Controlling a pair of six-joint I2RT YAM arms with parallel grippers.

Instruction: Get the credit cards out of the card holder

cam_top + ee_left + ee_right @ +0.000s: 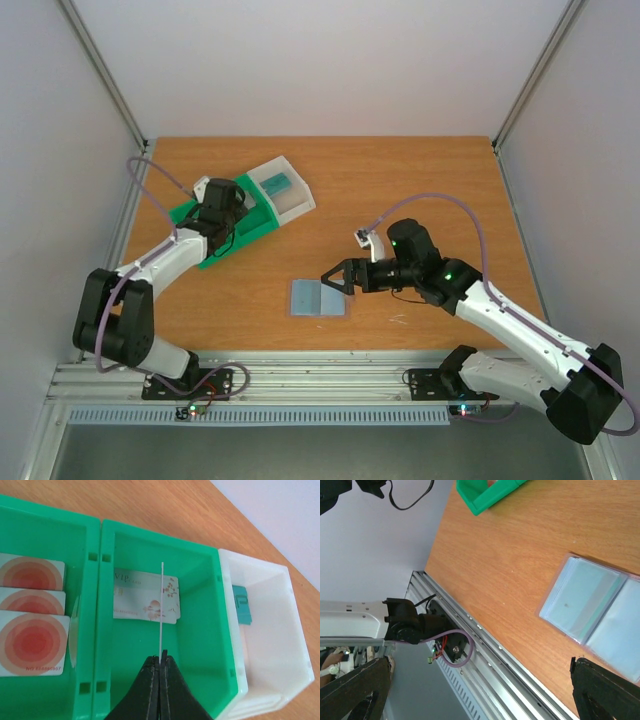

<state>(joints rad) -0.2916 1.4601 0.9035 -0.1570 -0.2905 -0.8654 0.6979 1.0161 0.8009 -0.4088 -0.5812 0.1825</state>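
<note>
Card holder (pixel 318 297) lies opened flat. Right gripper (pixel 338 280) hovers by its corner, jaws spread, empty. Left gripper (pixel 160 661), well apart from it over green tray (pixel 106 580), pinches edge-on credit card (pixel 162 605).

You have bright, even light in all three views; shadows under the arms (pixel 165 258) are soft. Ahead of the left gripper (pixel 160 656) the picture is sharp, but the white compartment (pixel 272 645) right of its jaws is almost washed out. The fingers (pixel 607 692) of the right gripper (pixel 480 664) look dark and blurred.
</note>
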